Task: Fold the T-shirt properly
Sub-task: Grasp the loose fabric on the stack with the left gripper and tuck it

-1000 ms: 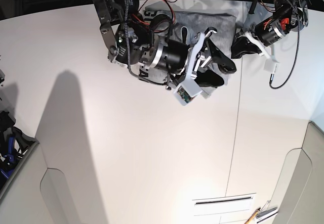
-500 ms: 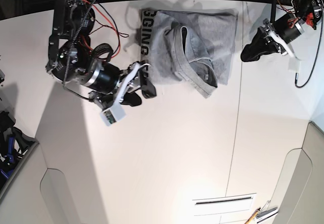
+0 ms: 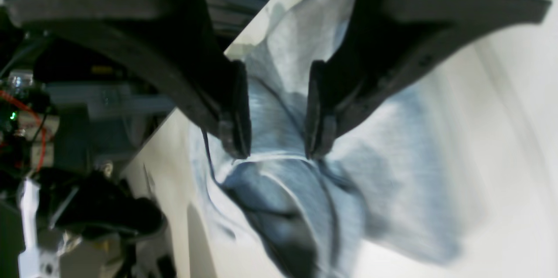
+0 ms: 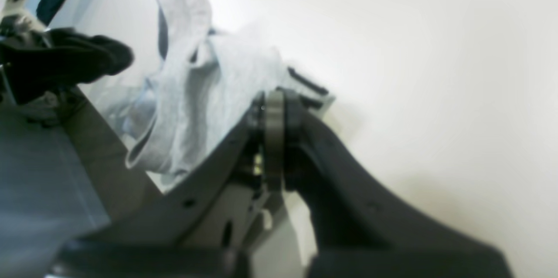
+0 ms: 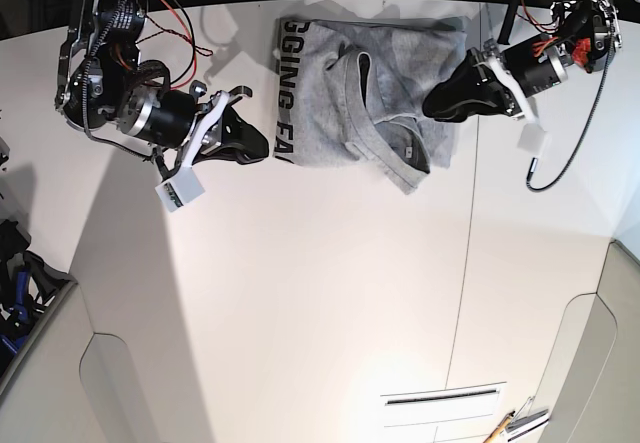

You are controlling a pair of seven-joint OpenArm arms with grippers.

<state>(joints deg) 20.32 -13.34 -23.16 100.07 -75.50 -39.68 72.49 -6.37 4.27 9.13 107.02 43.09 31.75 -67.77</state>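
1. The T-shirt [image 5: 375,93] lies crumpled and partly folded at the far end of the white table [image 5: 320,293], well short of a tidy fold. Its long axis runs across the table, between the two arms. Black block lettering shows along the edge nearest the right gripper; the ribbed neck sits bunched towards the middle, with a loose corner trailing off the near edge.

2. The left gripper [image 5: 445,101] is at the opposite edge of the T-shirt from the lettering, its dark fingertips over or just touching the cloth; from overhead, contact cannot be settled. In the left wrist view the left gripper [image 3: 274,147] has its jaws parted with grey fabric showing through the gap, nothing pinched between the pads.

3. The right gripper [image 5: 250,146] is just beside the lettered edge, off the cloth, over bare table. In the right wrist view the right gripper [image 4: 273,108] has its fingers pressed together on nothing, with the T-shirt [image 4: 205,90] heaped just beyond the tips.

4. The relation that matters: the garment lies directly under the left fingers and only ahead of the right ones, so the left arm is probably the better placed to take an edge first. The right would need to part its fingers and reach in towards the lettering.
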